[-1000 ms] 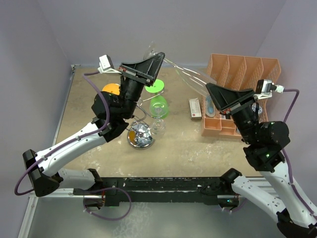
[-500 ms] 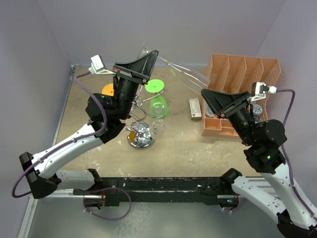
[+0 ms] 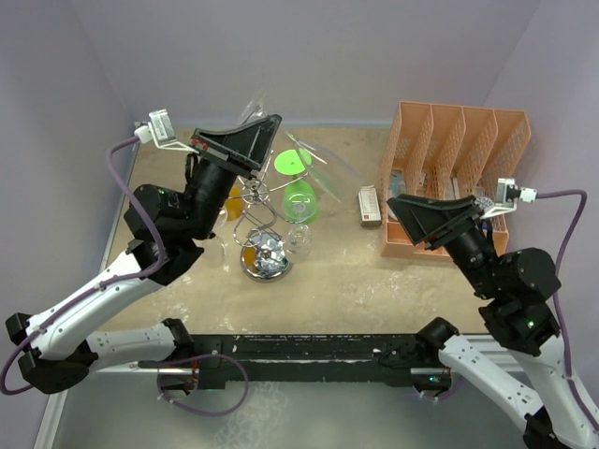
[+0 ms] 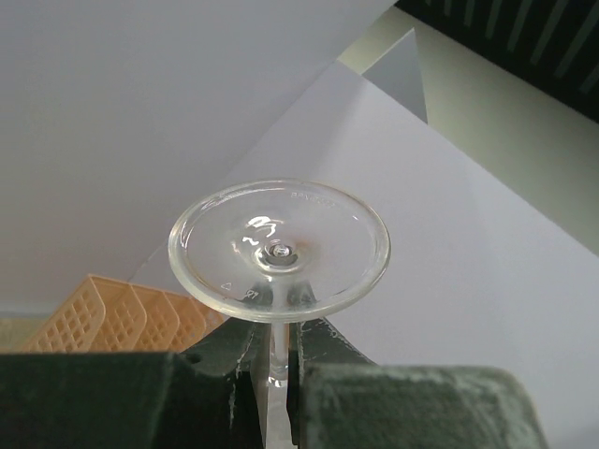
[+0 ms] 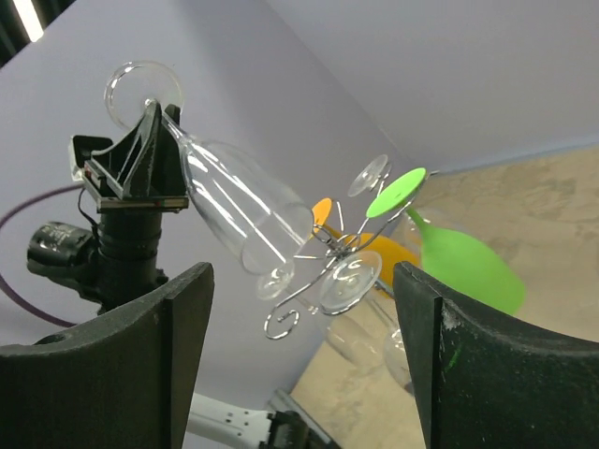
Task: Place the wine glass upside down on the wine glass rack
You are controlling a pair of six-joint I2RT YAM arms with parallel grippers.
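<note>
Two arms work over the sandy counter, around one shiny chrome wire rack with a round mirrored base. On its curled arms hang one green wine glass, one orange glass and some small clear ones that I cannot count through the glare. One orange mesh file organiser stands to the right, partly covered by the right arm, with one small white box beside it.

The left claw is clenched on the stem of one clear wine glass, held aloft and tilted, foot uppermost, bowl slanting down towards the rack's scrolls. Whether the rim touches them I cannot tell. From above the glass almost vanishes against the wall, and the left wrist view shows only its foot and stem.

A second ago the right claw pinched the bowl's end. Now it is released, fingers spread wide, drawn back, and the left arm has swung leftward with the glass.
</note>
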